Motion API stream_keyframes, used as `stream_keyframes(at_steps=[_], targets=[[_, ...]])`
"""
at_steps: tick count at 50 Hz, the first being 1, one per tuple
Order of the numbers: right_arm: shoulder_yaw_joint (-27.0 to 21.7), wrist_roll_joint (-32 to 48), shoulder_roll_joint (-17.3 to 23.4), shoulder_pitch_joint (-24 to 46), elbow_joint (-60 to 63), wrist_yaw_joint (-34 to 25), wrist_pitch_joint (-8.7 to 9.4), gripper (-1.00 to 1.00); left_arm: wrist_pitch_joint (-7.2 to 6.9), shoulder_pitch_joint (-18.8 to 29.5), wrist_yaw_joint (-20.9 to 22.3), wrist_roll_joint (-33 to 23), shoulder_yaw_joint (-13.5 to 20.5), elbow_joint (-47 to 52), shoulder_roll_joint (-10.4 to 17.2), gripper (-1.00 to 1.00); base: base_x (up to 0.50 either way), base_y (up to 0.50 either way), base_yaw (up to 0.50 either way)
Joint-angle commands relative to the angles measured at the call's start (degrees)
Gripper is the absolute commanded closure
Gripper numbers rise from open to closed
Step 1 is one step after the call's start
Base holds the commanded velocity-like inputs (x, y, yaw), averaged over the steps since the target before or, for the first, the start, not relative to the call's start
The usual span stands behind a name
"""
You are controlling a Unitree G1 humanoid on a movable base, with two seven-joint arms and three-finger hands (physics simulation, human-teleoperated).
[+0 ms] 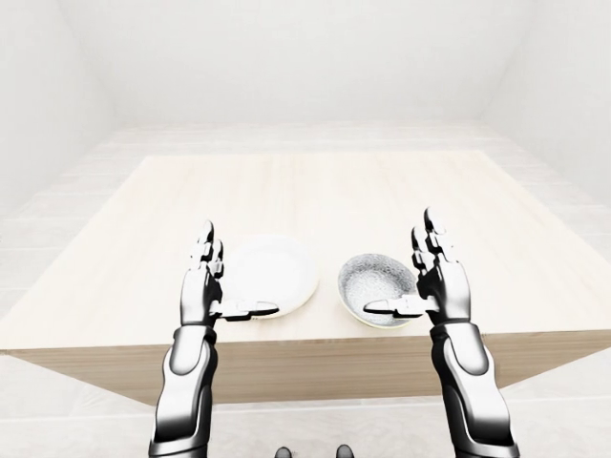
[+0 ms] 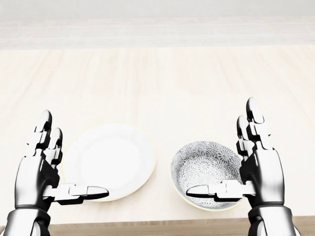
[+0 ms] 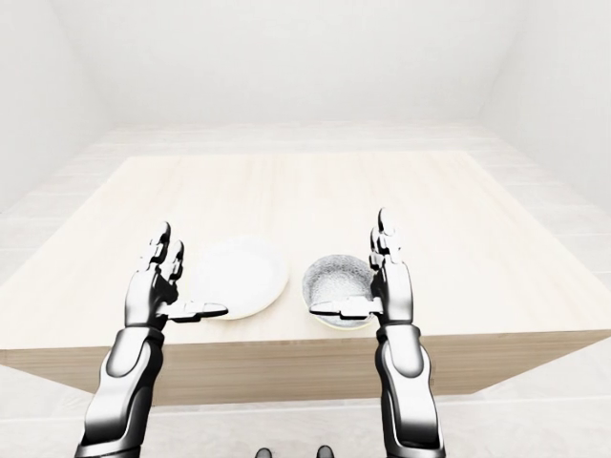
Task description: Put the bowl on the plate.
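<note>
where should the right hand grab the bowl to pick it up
Probably by the rim on its right side, coming in from the right. The bowl sits upright with an open, thin rim, and the right hand stands open just right of it. The plate lies to its left.

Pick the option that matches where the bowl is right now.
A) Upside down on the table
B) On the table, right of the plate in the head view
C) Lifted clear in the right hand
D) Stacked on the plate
B: the patterned bowl sits upright on the table, apart from the white plate, while the right hand is open, not closed round it.
</note>
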State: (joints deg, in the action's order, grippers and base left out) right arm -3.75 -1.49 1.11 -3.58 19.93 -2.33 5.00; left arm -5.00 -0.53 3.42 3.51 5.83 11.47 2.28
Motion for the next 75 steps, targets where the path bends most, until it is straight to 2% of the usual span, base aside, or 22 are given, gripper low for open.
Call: stream_keyframes(at_steps=[1, 7, 21, 33, 49, 57, 60, 65, 75], targets=[[0.0, 0.1, -0.1, -0.3, 1.0, 0.0, 0.0, -1.0, 0.0, -0.3, -0.7, -1.4, 0.2, 0.2, 0.0, -1.0, 0.0, 0.5, 0.0], [-0.3, 0.4, -0.2, -0.1, 0.4, 0.5, 0.0, -1.0, 0.0, -0.3, -0.9, -1.6, 0.3, 0.2, 0.1, -1.0, 0.0, 0.45, 0.0], [-0.4, 0.5, -0.1, -0.2, 0.6, 1.3, 0.0, -1.0, 0.0, 0.0, -0.5, -1.9, 0.3, -1.3, 0.2, -1.0, 0.0, 0.0, 0.0], [-0.8, 0.0, 0.0, -0.6, 1.7, 0.8, 0.0, -1.0, 0.0, 0.3, -1.0, -2.3, 0.7, -2.0, 0.2, -1.0, 0.0, 0.46, 0.0], [-1.3, 0.3, 0.0, -1.2, 3.3, 0.5, 0.0, -1.0, 0.0, 0.0, -0.5, -1.3, 0.5, -0.4, 0.2, -1.0, 0.0, 0.11, 0.0], [-1.4, 0.9, 0.1, -2.0, 4.9, 0.2, 0.0, -1.0, 0.0, 0.2, -1.8, -2.3, 0.5, -0.5, 0.1, -1.0, 0.0, 0.0, 0.0], [-0.9, 3.8, 1.1, -2.7, 5.6, 0.0, 0.0, -1.0, 0.0, -0.4, -0.3, -1.0, 0.7, 0.1, 0.4, -1.0, 0.0, 0.0, 0.0], [-1.6, 8.9, 1.8, -3.0, 6.6, 0.8, 0.0, -1.0, 0.0, 0.2, -0.9, -2.2, 0.7, -1.5, 0.4, -1.0, 0.0, 0.0, 0.0], [-5.1, 16.1, 2.5, -2.6, 10.9, -0.1, 0.0, -1.0, 0.13, -0.4, -0.4, -2.4, 0.8, -1.8, 0.5, -1.0, 0.0, 0.0, 0.0]])
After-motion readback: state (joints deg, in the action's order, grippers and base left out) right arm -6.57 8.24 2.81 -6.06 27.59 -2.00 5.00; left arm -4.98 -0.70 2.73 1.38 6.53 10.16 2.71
